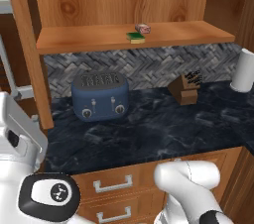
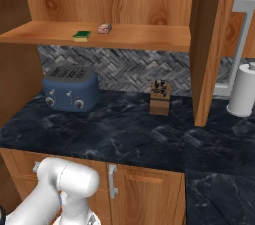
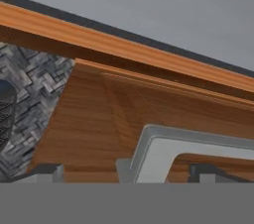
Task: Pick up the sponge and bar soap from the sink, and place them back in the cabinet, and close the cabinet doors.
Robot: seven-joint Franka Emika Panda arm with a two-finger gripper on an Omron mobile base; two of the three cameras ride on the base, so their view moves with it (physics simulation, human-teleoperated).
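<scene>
Left base view puts the cabinet (image 1: 124, 5) across the top of my screen, its warm brown back panel and single plank shelf exposed, both doors swung wide. On that shelf I see the sponge (image 1: 135, 36), green face up over a yellow layer, lying flat toward the front edge, and the bar soap (image 1: 143, 28), pinkish with pale edges, just behind it and a little to the right, the two nearly touching. From the right base view the sponge (image 2: 81, 35) and the bar soap (image 2: 104, 28) sit slightly apart on the same plank, with one open cabinet door (image 2: 211, 45) standing edge-on at the right, its silver bar handle (image 2: 242, 45) jutting outward.

Below the shelf I see a dark marbled counter (image 1: 158, 129) backed by grey herringbone tile. On it stand a blue toaster (image 1: 99, 96) at the left, a wooden knife block (image 1: 184, 89) toward the middle, and a white paper towel roll (image 1: 244, 71) at the far right. Brown drawer fronts (image 1: 114, 183) with silver pulls run beneath the counter.

Hand view looks close along a brown raised-panel cabinet door (image 3: 124, 119) with a silver handle (image 3: 163, 148) right ahead. The gripper (image 3: 130, 174) has its two dark tips spread wide at the bottom, on either side of the handle's base, with nothing held between them.
</scene>
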